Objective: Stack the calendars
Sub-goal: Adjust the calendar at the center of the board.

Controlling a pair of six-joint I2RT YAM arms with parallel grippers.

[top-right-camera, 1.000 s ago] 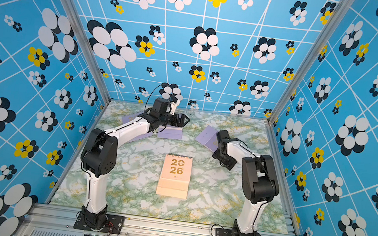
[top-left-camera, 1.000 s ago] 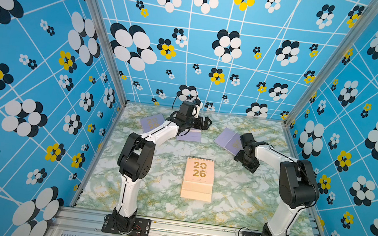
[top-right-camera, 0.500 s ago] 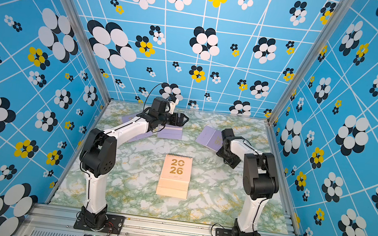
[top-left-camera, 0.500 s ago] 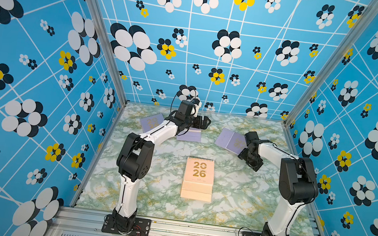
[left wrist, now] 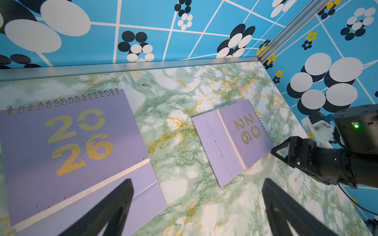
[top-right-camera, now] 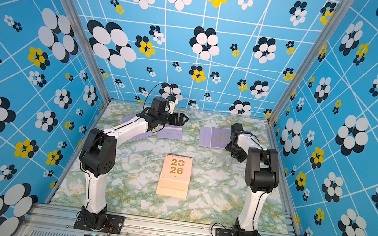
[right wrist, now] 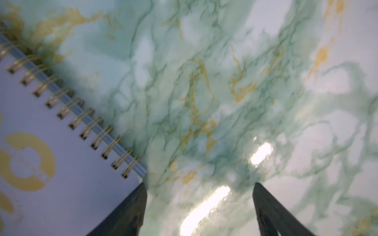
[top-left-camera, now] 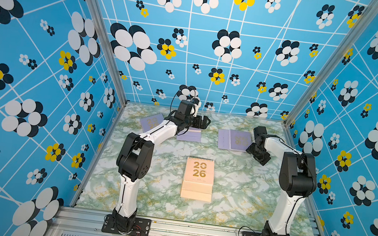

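Observation:
A peach calendar (top-left-camera: 197, 178) (top-right-camera: 174, 175) with a gold "2026" lies flat mid-table in both top views. Three lilac calendars lie across the back: one at the far left (top-left-camera: 150, 122), one in the middle (top-left-camera: 189, 134) (left wrist: 71, 143), one at the right (top-left-camera: 234, 140) (top-right-camera: 215, 137) (left wrist: 235, 139) (right wrist: 51, 143). My left gripper (top-left-camera: 203, 121) (left wrist: 197, 181) hovers open over the edge of the middle lilac calendar, holding nothing. My right gripper (top-left-camera: 253, 151) (right wrist: 200, 185) is open low over the table, with one fingertip (right wrist: 143, 187) at the spiral-bound corner of the right lilac calendar.
The green marble table (top-left-camera: 235, 190) is boxed in by blue flowered walls on three sides, with a metal rail (left wrist: 143, 66) along the back. My right gripper (left wrist: 286, 151) shows in the left wrist view, close to the right wall.
My right arm has swung toward the right wall and its gripper has shifted slightly back. The right lilac calendar now lies squarer to the table. The left arm has barely moved.

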